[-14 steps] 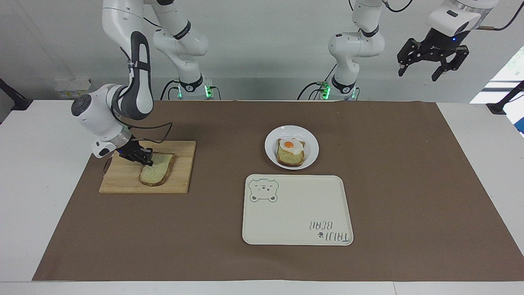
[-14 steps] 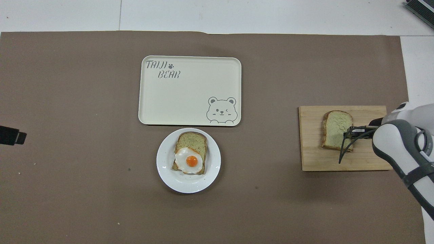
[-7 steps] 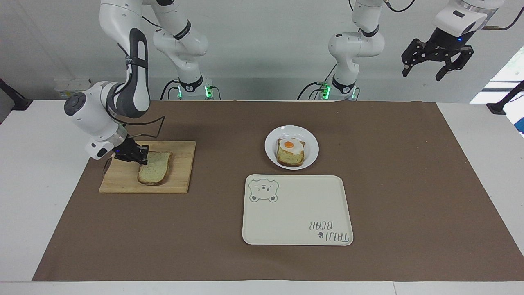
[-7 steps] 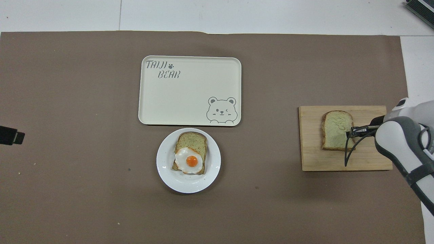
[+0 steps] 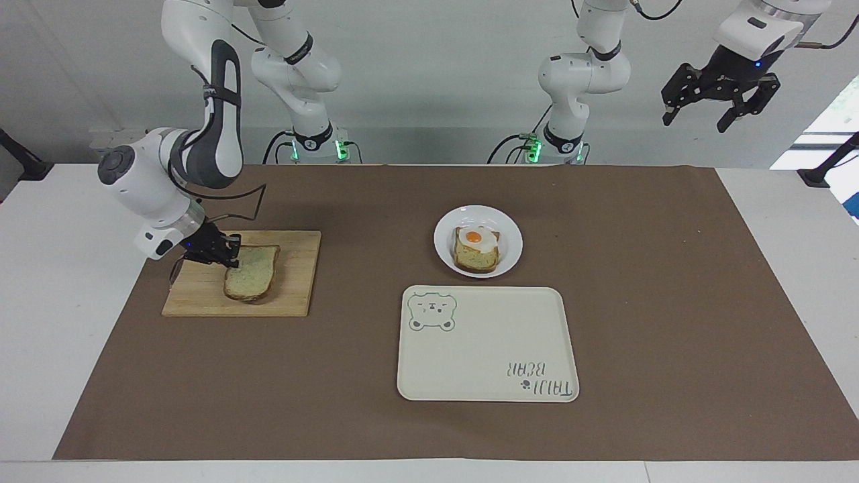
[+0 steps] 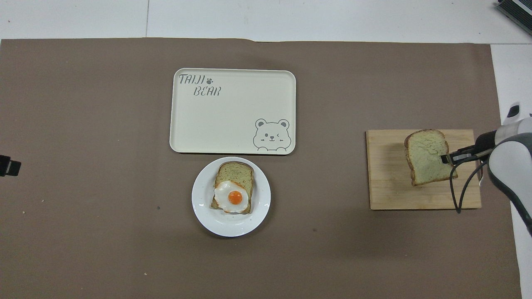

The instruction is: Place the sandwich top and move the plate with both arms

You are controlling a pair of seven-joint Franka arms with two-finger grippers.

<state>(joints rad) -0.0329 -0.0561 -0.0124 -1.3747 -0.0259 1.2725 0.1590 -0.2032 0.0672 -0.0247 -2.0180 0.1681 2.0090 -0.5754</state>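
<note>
- Wooden board (image 5: 240, 274) toward right arm's end; sandwich top (image 5: 251, 281) lifted, apparently clear of it, tilted.
- Right gripper (image 5: 221, 255) clamped on slice's edge.
- Left gripper (image 5: 721, 94) raised off table's end, fingers apart, waiting.
- Plate (image 5: 511, 249) with egg-topped bread (image 5: 476, 249), just nearer robots than tray (image 5: 486, 343).
</note>
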